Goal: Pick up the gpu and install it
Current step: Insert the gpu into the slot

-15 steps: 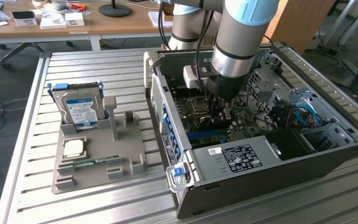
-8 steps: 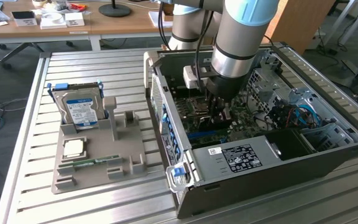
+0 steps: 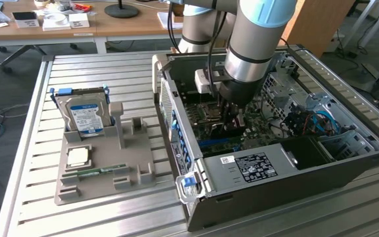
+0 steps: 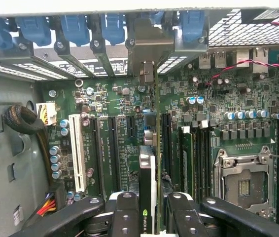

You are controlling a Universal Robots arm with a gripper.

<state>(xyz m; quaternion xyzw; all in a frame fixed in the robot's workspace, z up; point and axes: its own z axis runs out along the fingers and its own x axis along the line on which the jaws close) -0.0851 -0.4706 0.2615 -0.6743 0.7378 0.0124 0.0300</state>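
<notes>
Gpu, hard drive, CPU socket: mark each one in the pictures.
gpu [image 4: 147, 195], wrist view, black shroud beside the green board edge.
hard drive [image 3: 84, 117], exterior view, blue-white label.
CPU socket [image 4: 243, 186], wrist view, centre of the metal frame.

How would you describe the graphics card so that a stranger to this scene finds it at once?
Look inside the open computer case, at the green main board. There the tool grips the graphics card on edge. It is a thin black card with a green edge, standing over the black slots, unlike the long white slot fixed flat to the board.
</notes>
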